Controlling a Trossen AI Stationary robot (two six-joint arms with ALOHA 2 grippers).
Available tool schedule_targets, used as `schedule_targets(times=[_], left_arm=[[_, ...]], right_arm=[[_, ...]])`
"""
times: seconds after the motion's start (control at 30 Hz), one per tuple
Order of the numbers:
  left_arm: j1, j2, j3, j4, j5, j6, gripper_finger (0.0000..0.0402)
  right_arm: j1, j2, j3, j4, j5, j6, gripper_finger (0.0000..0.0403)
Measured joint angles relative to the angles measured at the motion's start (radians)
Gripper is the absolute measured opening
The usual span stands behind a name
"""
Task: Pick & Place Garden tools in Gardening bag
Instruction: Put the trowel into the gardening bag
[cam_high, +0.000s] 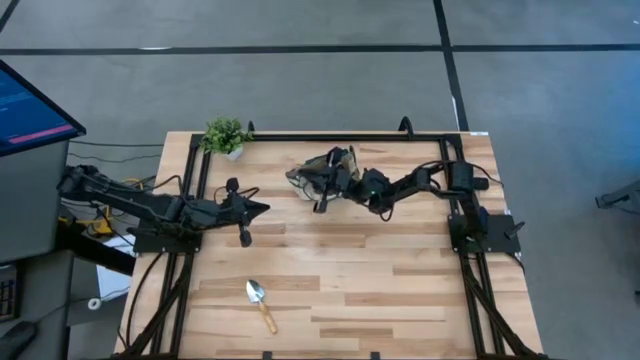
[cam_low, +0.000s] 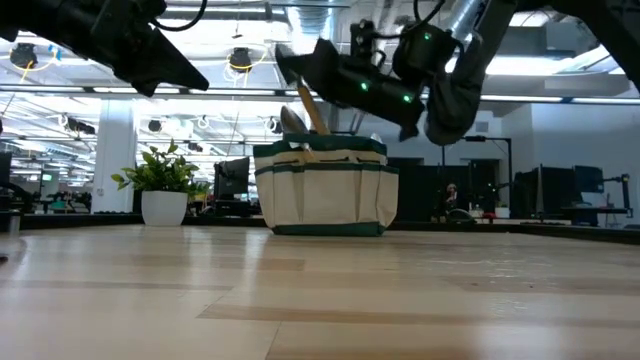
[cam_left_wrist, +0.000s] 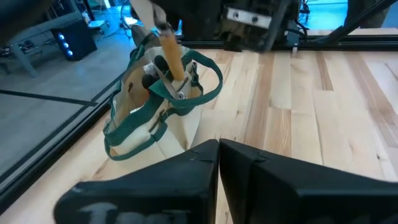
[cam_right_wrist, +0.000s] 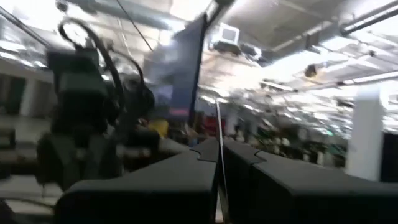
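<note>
The beige gardening bag with green trim stands on its base on the table's far middle, also seen as the bag and the bag. A garden tool's wooden handle sticks up out of the bag, with a grey blade beside it. My right gripper is shut just above that handle. My left gripper is shut, holds nothing, and stays left of the bag, above the table. A silver trowel with a wooden handle lies flat near the front edge. My right gripper is shut on the thin metal blade of the tool whose wooden handle hangs into the bag. Its tips stand right over the top end of the wooden handle that sticks out of the bag.
A small green potted plant stands at the far left corner, also visible as the plant. Dark frame rails run along the table's left and right sides. Bare wood lies between the bag and the front edge.
</note>
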Motion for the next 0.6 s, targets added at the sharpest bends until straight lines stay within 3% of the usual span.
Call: schedule_targets(times=[0.6], left_arm=[[0.000,0.000,0.000,0.008,0.000,0.000,0.0002]], right_arm=[[-0.003,-0.003,-0.141,0.001,0.062,0.089,0.0000]])
